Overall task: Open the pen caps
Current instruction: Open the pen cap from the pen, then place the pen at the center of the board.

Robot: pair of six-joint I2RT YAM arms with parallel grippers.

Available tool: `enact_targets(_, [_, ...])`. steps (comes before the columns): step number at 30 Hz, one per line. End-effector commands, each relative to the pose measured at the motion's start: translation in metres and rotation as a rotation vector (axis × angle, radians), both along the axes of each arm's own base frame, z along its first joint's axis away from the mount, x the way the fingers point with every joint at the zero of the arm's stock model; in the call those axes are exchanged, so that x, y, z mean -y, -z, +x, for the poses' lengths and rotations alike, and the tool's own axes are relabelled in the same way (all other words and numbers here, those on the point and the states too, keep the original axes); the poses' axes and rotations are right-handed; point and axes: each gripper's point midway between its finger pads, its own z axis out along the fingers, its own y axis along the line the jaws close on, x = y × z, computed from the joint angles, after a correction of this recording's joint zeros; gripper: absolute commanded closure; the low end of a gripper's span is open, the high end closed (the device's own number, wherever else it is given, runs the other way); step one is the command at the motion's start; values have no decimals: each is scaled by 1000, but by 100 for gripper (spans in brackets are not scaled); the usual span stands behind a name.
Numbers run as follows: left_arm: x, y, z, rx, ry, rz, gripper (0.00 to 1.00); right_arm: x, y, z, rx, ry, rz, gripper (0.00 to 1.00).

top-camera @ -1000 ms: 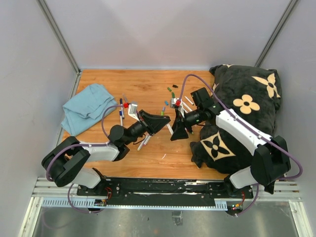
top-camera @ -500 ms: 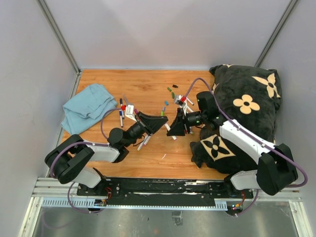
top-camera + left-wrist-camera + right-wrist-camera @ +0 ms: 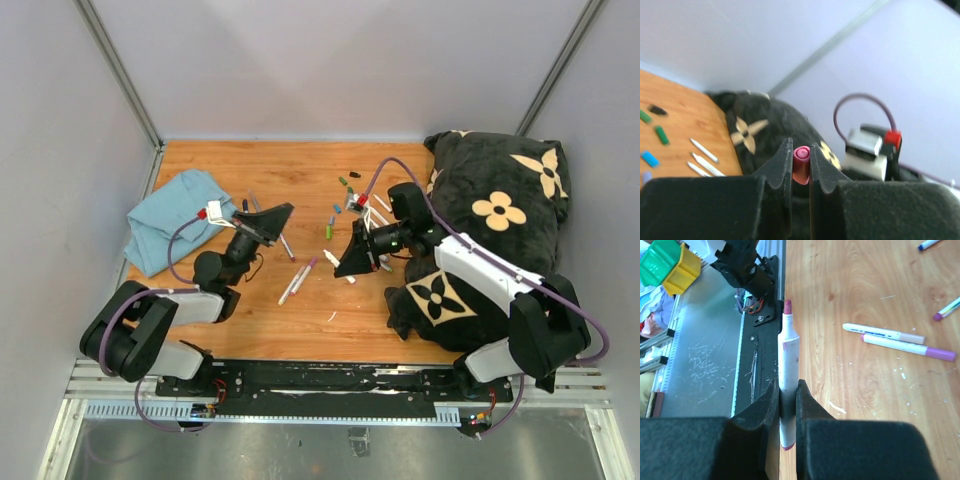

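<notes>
This pen is open: my left tool [image 3: 801,153] is pinched shut on its pink cap [image 3: 801,160], raised over the left half of the bench [image 3: 300,325], and my right tool [image 3: 787,386] is clamped on the bare white barrel [image 3: 788,352]. Several loose caps [image 3: 343,182] lie toward the far edge; at least two pens [image 3: 303,273] mid-bench still wear caps
</notes>
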Motion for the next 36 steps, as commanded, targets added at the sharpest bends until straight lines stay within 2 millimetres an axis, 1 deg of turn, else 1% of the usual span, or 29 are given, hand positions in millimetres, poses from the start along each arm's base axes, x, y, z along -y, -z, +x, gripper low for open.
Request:
enact_targets(1, [-58,-86,-8,235,-137,-254,100,-5,1,-17,-12,-101,4,99])
enact_targets(3, [-64,-91,-11,254,-148,-257,100,-5,10,-12,-3,-84,-34,99])
enact_targets(4, [-65,-89,-13,252,-148,-250,100,-3,18,-5,21,-55,-81,99])
enact_targets(6, [-65,-77,-16,221,-152,-217,100,10,41,18,110,36,-236,99])
enact_targets(7, [-65,-66,-16,189,-156,-189,100,19,53,33,157,89,-328,99])
enact_targets(8, [-64,-50,-16,148,-159,-153,100,30,65,47,202,136,-421,99])
enact_targets(9, [-62,-39,-16,117,-158,-121,100,40,74,57,230,168,-499,98])
enact_targets(10, [-63,-21,-17,71,-164,-82,100,49,82,65,251,193,-566,98])
enact_targets(13, [-64,19,-15,-51,-187,12,100,63,97,77,257,214,-685,95])
enact_targets(16, [-63,49,-9,-162,-201,111,100,73,115,83,245,221,-774,94])
enact_targets(19, [-63,70,-5,-256,-210,185,100,81,131,87,218,224,-848,94])
enact_targets(21, [-64,76,-6,-280,-213,202,100,83,140,87,203,218,-884,93])
enact_targets(24, [-64,82,-7,-302,-211,208,100,85,147,87,199,214,-913,89])
enact_targets(26, [-63,86,-5,-323,-209,210,100,85,152,86,197,209,-928,89])
enact_targets(30, [-59,96,-3,-371,-185,212,100,87,158,88,199,211,-959,87])
enact_targets(36, [-51,106,-2,-408,-148,221,100,89,166,88,194,210,-989,81])
